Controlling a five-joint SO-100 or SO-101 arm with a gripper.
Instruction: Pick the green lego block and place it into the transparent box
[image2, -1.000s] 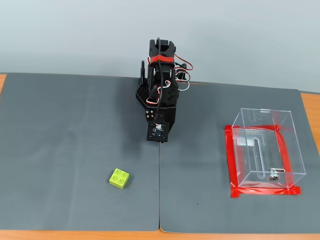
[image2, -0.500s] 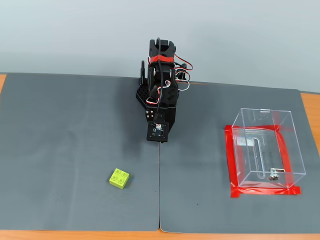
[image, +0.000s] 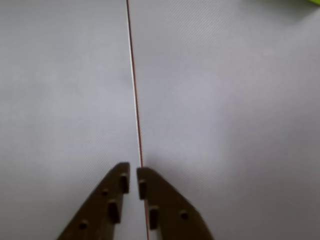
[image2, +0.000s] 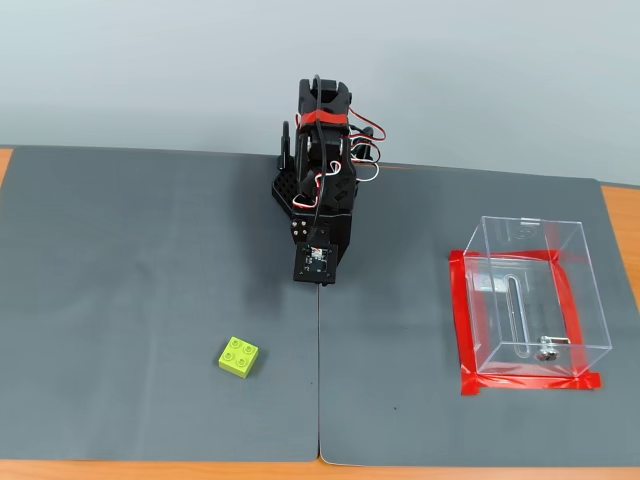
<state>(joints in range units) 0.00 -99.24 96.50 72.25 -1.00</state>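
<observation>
On my wrist feed the gripper (image: 133, 175) has its two tips nearly together with nothing between them, poised over the seam (image: 134, 90) where two grey mats (image2: 150, 260) meet on the table (image2: 620, 215). In the fixed view the green lego block (image2: 238, 357) lies on the mat ahead of the gripper and off to its right, well apart. The transparent box (image2: 530, 298) stands far to the gripper's left inside a red tape outline (image2: 462, 320).

No text, label, brand, number or sign can be read in either view. The green lego block (image2: 238, 357), the transparent box (image2: 531, 298) and the black arm (image2: 320, 180) show no legible marking.
</observation>
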